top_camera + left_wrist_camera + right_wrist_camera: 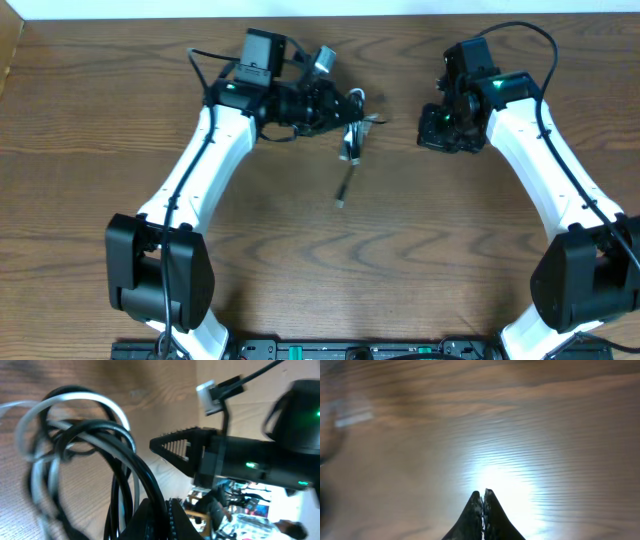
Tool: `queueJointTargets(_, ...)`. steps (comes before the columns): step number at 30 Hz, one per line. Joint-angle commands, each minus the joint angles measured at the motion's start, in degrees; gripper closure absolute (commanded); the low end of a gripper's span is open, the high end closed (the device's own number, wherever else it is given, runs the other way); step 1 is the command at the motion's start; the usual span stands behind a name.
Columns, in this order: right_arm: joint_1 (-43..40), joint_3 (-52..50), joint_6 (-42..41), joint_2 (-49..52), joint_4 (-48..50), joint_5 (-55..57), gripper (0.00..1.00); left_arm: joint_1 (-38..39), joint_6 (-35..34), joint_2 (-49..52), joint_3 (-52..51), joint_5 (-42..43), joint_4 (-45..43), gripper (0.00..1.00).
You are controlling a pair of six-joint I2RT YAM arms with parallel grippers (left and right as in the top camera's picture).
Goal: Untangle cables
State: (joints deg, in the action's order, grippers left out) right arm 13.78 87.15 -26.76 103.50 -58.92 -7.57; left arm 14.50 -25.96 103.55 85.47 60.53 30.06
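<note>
My left gripper [350, 104] is shut on the tangled cables [353, 138] and holds them above the table at the back middle. One cable end [341, 200] dangles down toward the table. In the left wrist view the black cable [145, 480] runs between the shut jaws [167, 512] and loops together with the white cable [75, 397]. My right gripper [430, 135] is to the right of the bundle, apart from it. In the right wrist view its fingers [483, 495] are shut and empty over bare wood.
The wooden table [320, 260] stretches in front of both grippers. The right arm's dark wrist [250, 455] shows close by in the left wrist view, with its small silver-white camera [207, 397] above it. A blurred pale shape [352, 419] lies at the right wrist view's left edge.
</note>
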Motion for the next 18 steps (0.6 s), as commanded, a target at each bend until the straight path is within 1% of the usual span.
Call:
queueJointTargets(1,-0.1,0.9,-3.0,1.1,-0.5,9.1,0.99,-3.3,-0.1,0.2,0.5,6.1,-0.8,0.93)
queueJointTargets(3,-0.1,0.9,-0.2,1.1,0.5,6.4,0.99,-3.8,0.5,0.2,0.5,7.7,-0.8,0.92)
queueJointTargets(4,-0.1,0.9,5.7,1.1,2.1,0.6,0.97,-3.8,1.0,0.2,0.5,8.3,-0.8,0.93)
queueJointTargets(5,-0.1,1.0,9.6,1.0,3.0,-4.2,0.94,-3.8,1.9,0.2,0.5,9.0,-0.8,0.93)
queueJointTargets(6,-0.2,1.1,14.6,1.0,4.0,-11.3,0.87,-3.8,3.2,0.2,0.5,10.3,-0.8,0.93)
queueJointTargets(7,-0.4,2.0,19.2,0.6,4.5,-20.7,0.79,-3.8,4.3,0.2,0.5,12.3,-0.9,0.93)
queueJointTargets(9,-1.1,4.5,22.4,-0.1,4.5,-30.8,0.66,-3.8,6.8,0.2,0.5,18.4,-1.9,0.93)
queueJointTargets(11,-1.9,7.5,23.0,-1.2,4.5,-35.2,0.56,-3.8,6.8,0.2,0.5,23.2,-4.5,0.92)
queueJointTargets(14,-2.6,10.7,23.0,-2.2,4.5,-36.8,0.50,-3.8,5.7,0.2,0.5,26.5,-7.5,0.92)
queueJointTargets(15,-2.7,11.9,22.8,-2.3,4.5,-37.1,0.48,-3.8,5.0,0.2,0.5,26.5,-8.0,0.93)
queueJointTargets(18,-2.5,12.9,17.9,-2.3,7.2,-37.0,0.47,-3.8,3.0,0.2,0.5,26.4,-9.2,0.92)
